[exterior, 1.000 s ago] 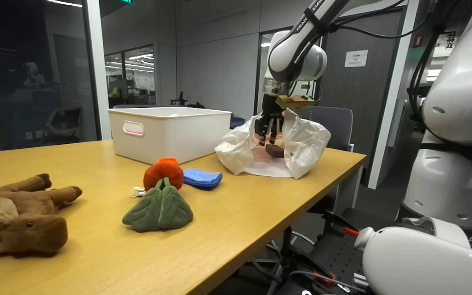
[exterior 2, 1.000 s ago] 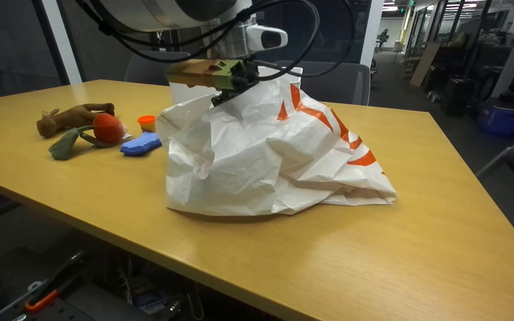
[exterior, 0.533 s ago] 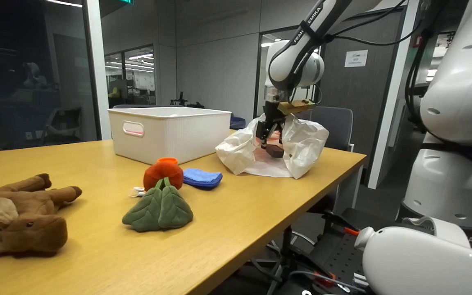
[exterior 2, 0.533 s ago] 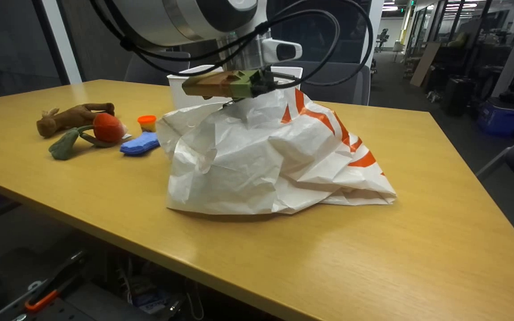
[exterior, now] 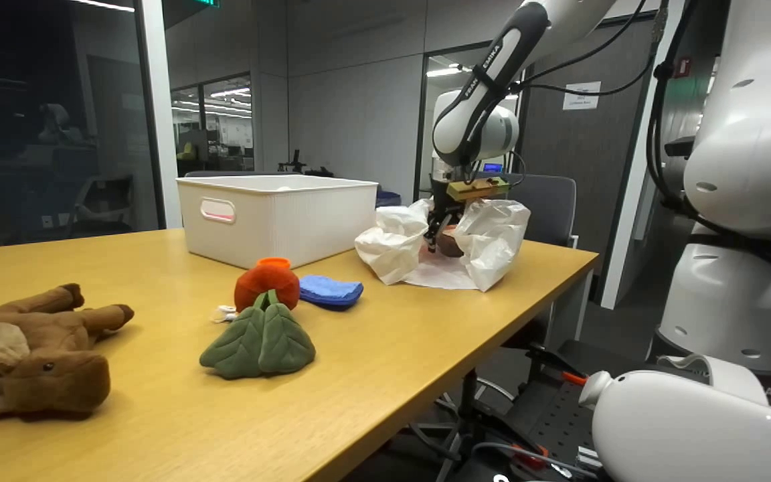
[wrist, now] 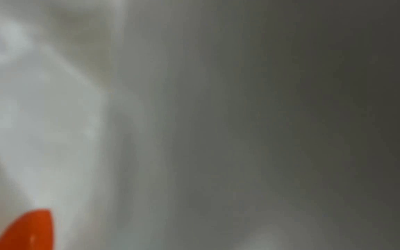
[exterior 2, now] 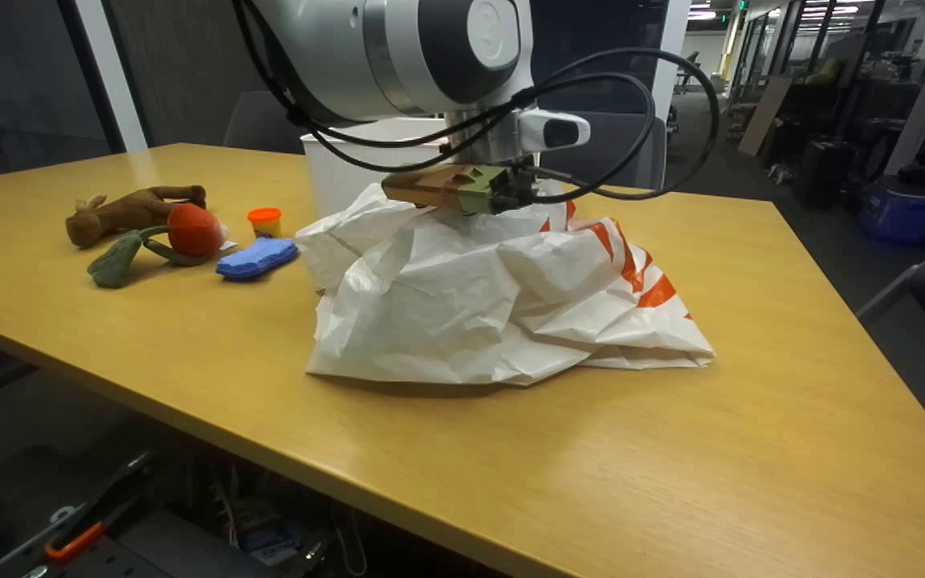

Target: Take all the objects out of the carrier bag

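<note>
White plastic carrier bag [exterior 2: 462, 309] being occupied by black jointed gripper [exterior: 439, 232] and part-hidden dark-brown object [exterior: 450, 246]; jaw spacing being obscured, cannot be told.

Blurred white bag [wrist: 54, 132], orange patch [wrist: 30, 232]

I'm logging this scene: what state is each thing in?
Carrier bag, crumpled, mouth open
Gripper, in the bag's mouth, open or shut unclear
Brown object, in the bag, partly hidden
White storage bin, open on top
Blue cloth, folded
Orange-lidded tub, upright, closed
Brown plush animal, lying on its side
Plush flower, lying down
</note>
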Controlling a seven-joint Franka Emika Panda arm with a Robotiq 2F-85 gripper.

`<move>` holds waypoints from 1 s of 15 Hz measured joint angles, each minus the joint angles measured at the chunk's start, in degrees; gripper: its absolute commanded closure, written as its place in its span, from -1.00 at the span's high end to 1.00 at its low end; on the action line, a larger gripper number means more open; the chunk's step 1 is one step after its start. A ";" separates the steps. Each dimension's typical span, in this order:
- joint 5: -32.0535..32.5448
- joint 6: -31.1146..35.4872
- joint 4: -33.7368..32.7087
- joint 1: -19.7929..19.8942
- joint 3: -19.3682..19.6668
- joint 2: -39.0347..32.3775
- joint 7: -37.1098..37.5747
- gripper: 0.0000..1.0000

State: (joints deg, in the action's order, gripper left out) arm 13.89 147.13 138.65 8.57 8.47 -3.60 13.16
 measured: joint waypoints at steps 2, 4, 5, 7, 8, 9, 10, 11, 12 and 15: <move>0.07 0.13 -0.89 0.02 0.94 -1.61 2.21 0.48; 0.07 0.81 -1.37 0.02 1.49 -2.93 3.55 0.16; 0.07 1.12 -1.62 0.00 1.51 -3.30 3.91 0.01; 0.07 1.77 -1.84 -0.28 1.51 -3.57 4.27 -0.31; 0.08 1.92 -1.95 -0.43 1.51 -3.54 4.30 -0.47; 0.11 2.06 -2.06 -0.56 1.51 -3.49 4.30 -0.60; 0.46 2.33 -2.13 -0.75 1.51 -3.40 4.31 -0.74; 1.29 2.81 -2.13 -1.05 1.51 -3.37 4.42 -0.86; 2.49 3.17 -2.13 -1.44 1.50 -3.36 4.79 -0.79; 6.33 4.13 -2.08 -2.85 1.49 -3.17 6.50 -0.79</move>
State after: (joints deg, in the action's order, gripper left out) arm 20.22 151.25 136.57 5.72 9.96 -6.77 19.66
